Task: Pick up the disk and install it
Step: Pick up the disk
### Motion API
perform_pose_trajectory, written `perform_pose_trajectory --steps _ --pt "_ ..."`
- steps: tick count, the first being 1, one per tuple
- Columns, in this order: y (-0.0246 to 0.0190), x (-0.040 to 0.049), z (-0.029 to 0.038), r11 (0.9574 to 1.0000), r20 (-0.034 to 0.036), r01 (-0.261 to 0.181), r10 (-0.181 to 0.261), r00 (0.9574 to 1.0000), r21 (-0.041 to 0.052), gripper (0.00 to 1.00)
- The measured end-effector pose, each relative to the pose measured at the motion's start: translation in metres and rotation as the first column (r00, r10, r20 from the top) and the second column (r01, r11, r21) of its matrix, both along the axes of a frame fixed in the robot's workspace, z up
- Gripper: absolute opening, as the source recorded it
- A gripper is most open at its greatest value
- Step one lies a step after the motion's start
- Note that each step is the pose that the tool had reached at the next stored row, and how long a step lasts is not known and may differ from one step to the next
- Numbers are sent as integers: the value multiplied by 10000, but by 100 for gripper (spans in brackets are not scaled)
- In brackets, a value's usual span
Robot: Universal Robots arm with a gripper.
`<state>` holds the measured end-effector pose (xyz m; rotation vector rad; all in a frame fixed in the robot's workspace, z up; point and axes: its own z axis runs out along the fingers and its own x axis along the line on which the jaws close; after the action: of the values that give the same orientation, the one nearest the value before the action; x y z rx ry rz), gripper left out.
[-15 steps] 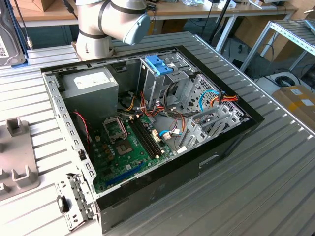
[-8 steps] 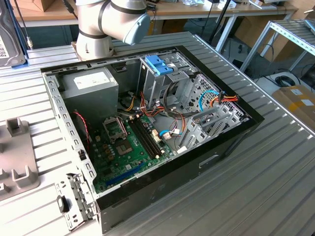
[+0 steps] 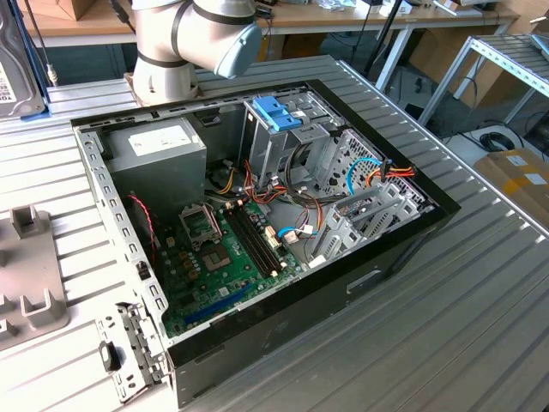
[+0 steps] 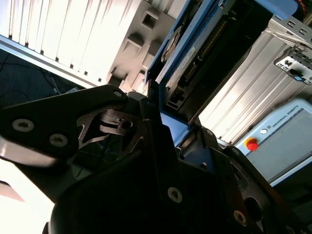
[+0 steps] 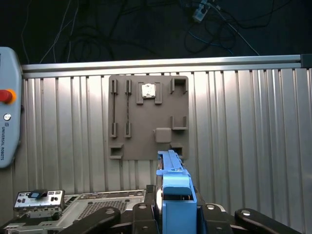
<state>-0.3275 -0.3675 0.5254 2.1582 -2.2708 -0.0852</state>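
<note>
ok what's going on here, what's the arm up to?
The arm's hand is shut on the disk, gripping it edge-on by its light-blue frame, over the ribbed table near the grey fixture plate. The open computer case sits by the arm's base; the disk is not yet in it.

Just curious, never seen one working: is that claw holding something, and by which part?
Yes: the claw grips the disk by one blue-framed end.

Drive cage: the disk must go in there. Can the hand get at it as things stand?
Probably yes: the case lies open, leaving the cage exposed, though cables crowd beside it. The hand, shut on the disk, hangs over the table.
</note>
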Motion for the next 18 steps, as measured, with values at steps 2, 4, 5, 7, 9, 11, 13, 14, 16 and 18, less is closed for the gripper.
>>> perform_pose_trajectory --steps 2,4,5,7,9,11,13,14,16,18 --pt "-5 0 0 10000 0 0 0 10000 0 37" --pt "-10 0 -1 10000 -1 0 0 10000 0 37" --pt "-12 0 -1 10000 -1 0 0 10000 -1 37" --pt "-16 0 -3 10000 0 -1 1 10000 0 37" --pt "-20 1 -4 10000 0 0 0 10000 0 37" --pt "-25 1 -5 10000 0 0 0 10000 0 37" --pt "-29 1 -6 10000 -1 0 0 10000 0 37" --pt "-31 2 -7 10000 0 0 0 10000 0 37" --pt "-35 3 -8 10000 -1 0 0 10000 0 37" --pt "-39 5 -10 10000 -1 0 0 10000 -1 37"
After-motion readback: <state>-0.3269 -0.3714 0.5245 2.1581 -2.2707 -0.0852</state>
